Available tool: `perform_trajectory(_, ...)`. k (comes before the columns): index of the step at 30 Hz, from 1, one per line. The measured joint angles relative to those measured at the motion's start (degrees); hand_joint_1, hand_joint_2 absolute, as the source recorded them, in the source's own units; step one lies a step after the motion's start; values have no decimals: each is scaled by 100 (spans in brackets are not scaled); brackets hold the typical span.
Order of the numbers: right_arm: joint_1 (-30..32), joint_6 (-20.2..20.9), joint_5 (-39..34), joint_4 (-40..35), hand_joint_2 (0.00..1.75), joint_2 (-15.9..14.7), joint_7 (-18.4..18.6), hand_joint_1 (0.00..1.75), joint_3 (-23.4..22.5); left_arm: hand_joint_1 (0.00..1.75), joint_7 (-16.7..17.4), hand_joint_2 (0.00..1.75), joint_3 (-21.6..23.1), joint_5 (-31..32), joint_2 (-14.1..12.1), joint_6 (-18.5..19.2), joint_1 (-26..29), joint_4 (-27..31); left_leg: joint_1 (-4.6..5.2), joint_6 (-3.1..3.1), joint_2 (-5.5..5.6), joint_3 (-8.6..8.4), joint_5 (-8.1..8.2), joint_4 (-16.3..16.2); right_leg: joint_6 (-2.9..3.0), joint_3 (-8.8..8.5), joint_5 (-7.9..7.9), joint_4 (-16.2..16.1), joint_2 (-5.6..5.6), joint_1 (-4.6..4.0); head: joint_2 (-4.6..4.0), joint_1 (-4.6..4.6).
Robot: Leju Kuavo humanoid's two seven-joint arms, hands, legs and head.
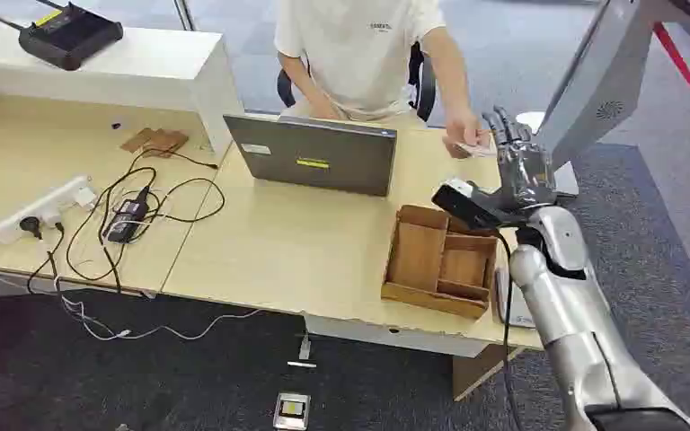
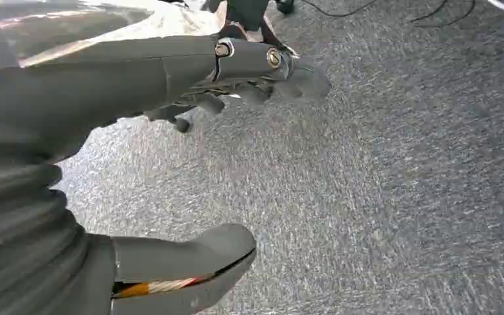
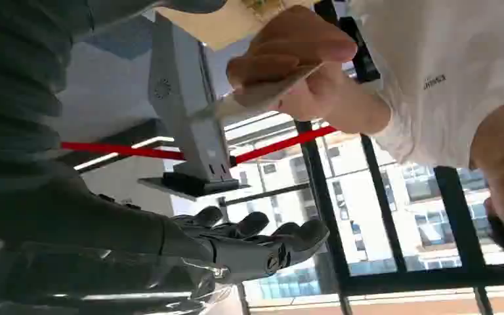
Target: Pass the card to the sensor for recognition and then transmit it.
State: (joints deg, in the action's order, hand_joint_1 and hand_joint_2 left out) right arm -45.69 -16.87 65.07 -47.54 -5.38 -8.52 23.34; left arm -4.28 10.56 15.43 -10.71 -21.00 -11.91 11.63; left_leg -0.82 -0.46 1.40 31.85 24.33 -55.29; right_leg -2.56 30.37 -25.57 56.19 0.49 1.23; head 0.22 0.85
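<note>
- The right hand [image 1: 519, 162] is raised at the right of the head view with its fingers spread and nothing in them. It reaches toward the person's hand [image 1: 461, 135] across the worktop [image 1: 305, 247].
- The card [image 1: 478, 149] sits in the person's hand, just beside the robot's fingertips. In the right wrist view the card [image 3: 266, 95] is pinched by the person, apart from the robot's fingers [image 3: 262, 236].
- The left hand [image 2: 236, 72] hangs over grey carpet with its fingers loosely extended and empty, as far as that view lets me judge.
- Risk: if the fingers close early or off the card's edge, the thin card could slip and drop onto the worktop or into the wooden tray [image 1: 440, 260].
- Risk: closing on the person's fingers rather than on the card.
- Around: the laptop [image 1: 316, 154] stands at upper centre. A grey monitor-like stand [image 1: 593, 81] rises at upper right, close behind the raised hand, and could be struck on a swing.
- Cables and a power strip [image 1: 40, 208] lie at the left, well apart.
</note>
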Motion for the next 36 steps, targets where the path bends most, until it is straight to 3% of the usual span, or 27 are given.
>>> perform_trajectory(7,-168,-2,-37,803,175,123,2,0,271,0,52,175,5,48,-4,20,-27,0,0,0,-3,8,1,-1,0,9,0,-1,1,0,0,0)
perform_trajectory(17,-254,-59,-166,1318,175,206,37,0,352,0,85,175,5,66,-15,87,-56,0,-1,0,-6,6,0,-1,0,10,0,0,2,0,0,0)
perform_trajectory(18,-265,-87,-207,1347,175,214,24,54,354,0,85,175,5,61,-17,98,-56,0,-1,0,-6,5,0,-1,0,10,0,0,2,0,0,0)
perform_trajectory(19,-278,-137,-257,1369,175,219,-11,169,354,0,85,175,5,55,-22,103,-55,0,-1,0,-6,6,0,-1,0,10,0,0,2,0,0,-2)
perform_trajectory(28,-458,-666,-701,1530,175,260,-236,175,352,0,50,175,5,15,-26,101,-30,0,0,0,-7,5,0,-2,0,9,1,-1,2,1,0,-2)
perform_trajectory(29,-472,-702,-734,1544,175,262,-249,169,352,0,50,0,4,15,-26,101,-29,0,0,0,-6,5,0,-2,0,9,1,-1,2,1,0,0)
perform_trajectory(36,-519,-828,-815,1601,175,262,-269,171,348,0,48,0,5,18,-31,101,-29,0,0,0,-8,5,0,-1,1,10,1,-1,3,0,0,-2)
